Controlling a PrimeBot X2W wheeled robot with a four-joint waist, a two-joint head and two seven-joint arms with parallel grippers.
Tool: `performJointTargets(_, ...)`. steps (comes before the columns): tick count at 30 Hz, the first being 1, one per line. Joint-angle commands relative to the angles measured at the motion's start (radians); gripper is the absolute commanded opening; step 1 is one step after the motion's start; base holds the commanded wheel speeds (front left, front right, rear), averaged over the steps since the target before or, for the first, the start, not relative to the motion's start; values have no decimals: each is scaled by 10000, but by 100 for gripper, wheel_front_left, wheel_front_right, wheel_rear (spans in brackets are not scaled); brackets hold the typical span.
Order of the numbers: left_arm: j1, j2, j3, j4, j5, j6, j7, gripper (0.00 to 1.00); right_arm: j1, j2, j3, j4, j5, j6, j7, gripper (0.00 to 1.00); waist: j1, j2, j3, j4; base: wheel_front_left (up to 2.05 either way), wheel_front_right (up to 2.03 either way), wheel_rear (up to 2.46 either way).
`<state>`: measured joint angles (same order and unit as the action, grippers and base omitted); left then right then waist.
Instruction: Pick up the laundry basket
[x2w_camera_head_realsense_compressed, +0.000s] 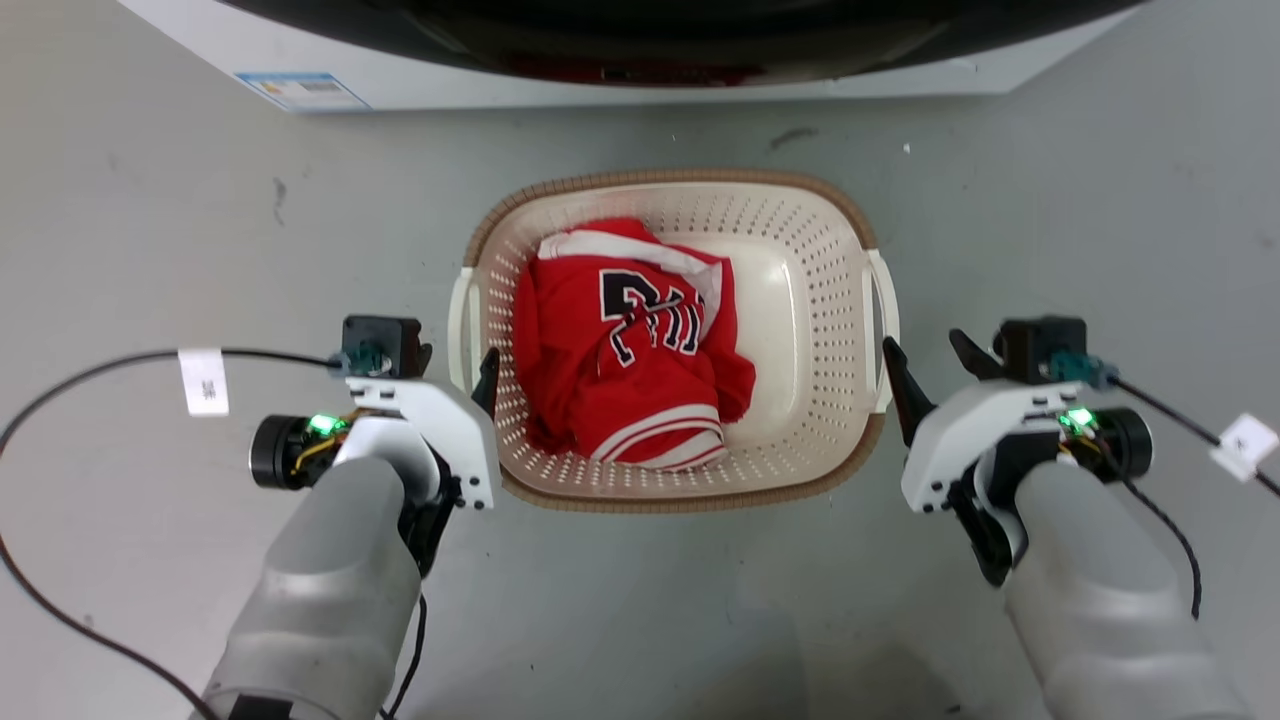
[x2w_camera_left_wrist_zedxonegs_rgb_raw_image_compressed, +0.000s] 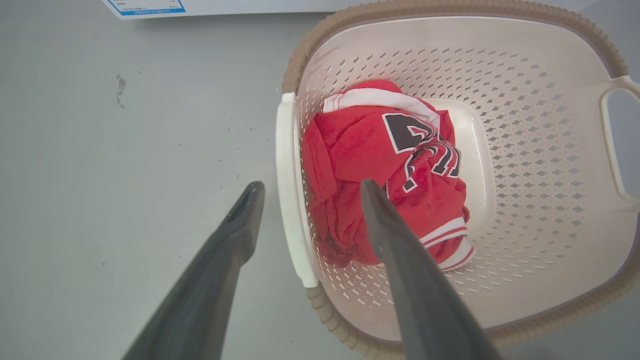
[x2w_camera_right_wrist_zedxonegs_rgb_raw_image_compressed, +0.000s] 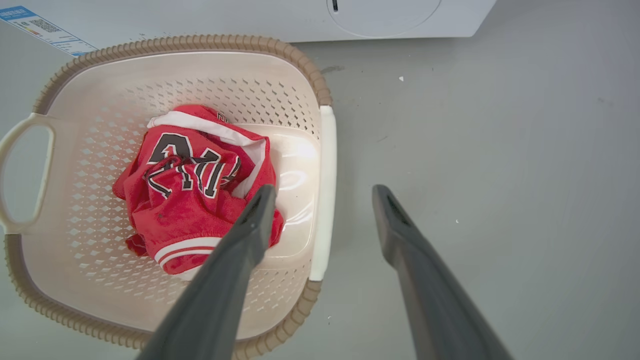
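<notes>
Two grippers flank the laundry basket (x2w_camera_head_realsense_compressed: 700, 205), which sits on the smooth grey floor (x2w_camera_head_realsense_compressed: 150, 200) just near of a white washer (x2w_camera_head_realsense_compressed: 600, 90) with a dark curved front. The basket is a cream plastic rounded rectangle. Its sloping walls are pierced by rows of small diamond-shaped holes and its bottom is plain and glossy. A brown rim moulded to look woven runs around the top, broken on each side by a flat white handle. Inside, toward the left, lies a crumpled red jersey (x2w_camera_head_realsense_compressed: 620, 360) of soft knit fabric, with black, white-edged lettering and white striped trim.

The left gripper (x2w_camera_left_wrist_zedxonegs_rgb_raw_image_compressed: 311, 186) is spread wide. One tapered matte-dark finger is over the floor outside the basket and the other over the inside. The left handle (x2w_camera_left_wrist_zedxonegs_rgb_raw_image_compressed: 287, 190) lies in the gap between them. The right gripper (x2w_camera_right_wrist_zedxonegs_rgb_raw_image_compressed: 324, 190) is parted the same way astride the right handle (x2w_camera_right_wrist_zedxonegs_rgb_raw_image_compressed: 326, 150), one finger over the basket's interior and one over bare floor. Neither is clamped on anything, and I cannot tell whether any finger touches the plastic.

Black cables with white tags (x2w_camera_head_realsense_compressed: 203, 380) trail from both wrists across the floor.
</notes>
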<state>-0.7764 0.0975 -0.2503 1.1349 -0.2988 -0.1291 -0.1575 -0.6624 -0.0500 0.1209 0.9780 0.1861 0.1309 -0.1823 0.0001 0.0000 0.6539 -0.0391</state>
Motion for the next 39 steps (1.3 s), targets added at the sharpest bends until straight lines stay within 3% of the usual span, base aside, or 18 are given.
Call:
performJointTargets(1, -301, 27, -178, 107, -203, -8, 218, 100, -453, -3, 192, 326, 157, -3, 149, 100, -1, 0, 349, -118, 0, 0, 0)
performJointTargets(10, -975, 500, -1074, 250, -1322, -14, 1421, 100, -1816, -5, 1302, 1439, 967, -4, 576, 100, -1, 0, 979, -334, 0, 0, 0)
performJointTargets(19, -1456, 881, -1826, 354, -2166, -4, 1901, 100, -2519, -3, 2381, 2048, 1757, -4, 896, 100, -1, 0, 1441, -374, 0, 0, 0)
performJointTargets(20, -1488, 865, -1901, 385, -2235, -4, 1973, 100, -2565, -3, 2459, 2093, 1828, -4, 894, 84, -1, 0, 1467, -363, 0, 0, 0)
performJointTargets(21, -1525, 854, -1966, 401, -2308, -4, 1979, 100, -2587, -2, 2557, 2126, 1928, -4, 935, 45, -1, 0, 1486, -345, 0, 0, 0)
performJointTargets(22, -1557, 845, -2032, 427, -2386, -4, 2041, 61, -2598, -2, 2657, 2159, 2027, -4, 965, 2, -1, 0, 1499, -329, 0, 0, 0)
performJointTargets(23, -1582, 832, -2108, 446, -2460, -4, 2080, 39, -2619, -2, 2748, 2178, 2130, -4, 1027, 0, -1, 0, 1510, -316, 0, 0, 0)
performJointTargets(24, -1613, 834, -2150, 440, -2557, -4, 2062, 0, -2645, -5, 2836, 2199, 2236, -4, 1058, 0, -1, 0, 1523, -308, 0, 0, 0)
performJointTargets(39, -1407, 543, -3114, 432, -3721, -42, 2375, 0, -2336, 64, 3931, 2472, 3421, 16, 1771, 0, -1, 0, 876, -196, 0, 0, 0)
